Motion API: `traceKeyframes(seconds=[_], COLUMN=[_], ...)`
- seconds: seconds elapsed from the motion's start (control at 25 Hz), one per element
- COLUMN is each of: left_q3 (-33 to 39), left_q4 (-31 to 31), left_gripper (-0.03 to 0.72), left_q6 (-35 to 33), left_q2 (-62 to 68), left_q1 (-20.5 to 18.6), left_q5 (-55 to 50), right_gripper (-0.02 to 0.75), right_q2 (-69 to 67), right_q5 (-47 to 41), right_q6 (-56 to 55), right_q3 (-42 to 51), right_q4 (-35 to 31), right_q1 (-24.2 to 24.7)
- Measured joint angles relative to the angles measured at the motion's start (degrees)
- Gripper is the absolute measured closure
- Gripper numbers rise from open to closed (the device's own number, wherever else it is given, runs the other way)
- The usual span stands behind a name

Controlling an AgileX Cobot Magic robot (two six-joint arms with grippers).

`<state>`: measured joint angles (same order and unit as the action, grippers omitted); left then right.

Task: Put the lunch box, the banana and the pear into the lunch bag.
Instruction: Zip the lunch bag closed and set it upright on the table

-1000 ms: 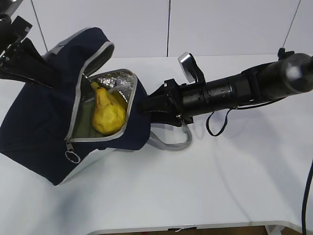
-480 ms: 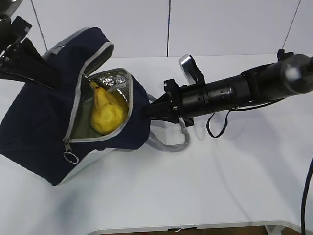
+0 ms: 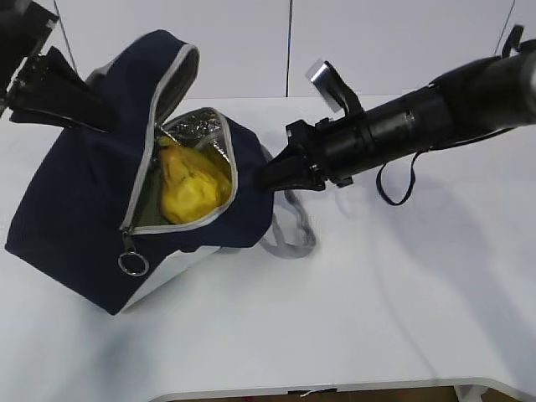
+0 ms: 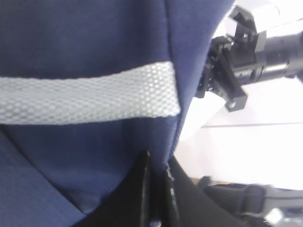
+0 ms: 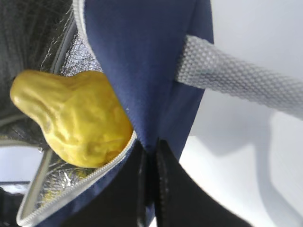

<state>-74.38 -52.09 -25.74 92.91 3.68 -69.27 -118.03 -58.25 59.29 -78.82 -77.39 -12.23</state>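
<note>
Holding the large boxy navy-blue fabric lunch bag (image 3: 92,201) tilted above the left half of the white tabletop (image 3: 377,301), both arms are seen pinching its cloth. The left gripper (image 4: 158,189) is closed on the blue fabric at the bag's back, just below the grey webbing handle (image 4: 85,94), and the right gripper (image 5: 149,179) is clamped on the fabric edge beside the grey zipper (image 5: 75,189), at the right side of the mouth. The squat bumpy yellow pear (image 3: 193,180) is lodged inside against the silver foil lining (image 3: 197,130), close to the zipper edge. Something pale green is glimpsed beneath it, which may be the lunch box lid, but that cannot be told for certain; the banana cannot be picked out with confidence either. The grey ring pull (image 3: 132,263) hangs at the lower end of the open zipper, near the front-left part of the tabletop. Judged from this, the packing is near its end and the bag is being lifted or settled so the contents slide deeper. For this to be done well, both pinches should be kept firm and level, the mouth should be kept turned upward, and any shaking should be gentle, since the pear could otherwise be tipped out over the zipper edge.
</note>
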Motion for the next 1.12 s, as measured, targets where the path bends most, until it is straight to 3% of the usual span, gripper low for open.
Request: traceKeyframes(seconds=[0.4, 0.92, 1.12], left_q3=[0.0, 0.1, 0.21], left_q4=[-10.42, -13.65, -14.27], left_gripper=[0.702, 0.702, 0.702], left_q6=[0.0, 0.29, 0.27], left_q2=[0.0, 0.0, 0.1], left_q1=[0.96, 12.82, 14.22], left_q5=[0.32, 0.59, 3.89], right_gripper=[0.718, 0.718, 0.718], right_q2=[10.45, 21.12, 23.34], right_q5=[2.74, -3.54, -4.17], right_q6=[-13.66, -28.22, -32.13], right_q3=[-2.91, -6.93, -7.27], right_q4=[22.38, 46.78, 53.95], right_q1=[0.0, 0.0, 0.0])
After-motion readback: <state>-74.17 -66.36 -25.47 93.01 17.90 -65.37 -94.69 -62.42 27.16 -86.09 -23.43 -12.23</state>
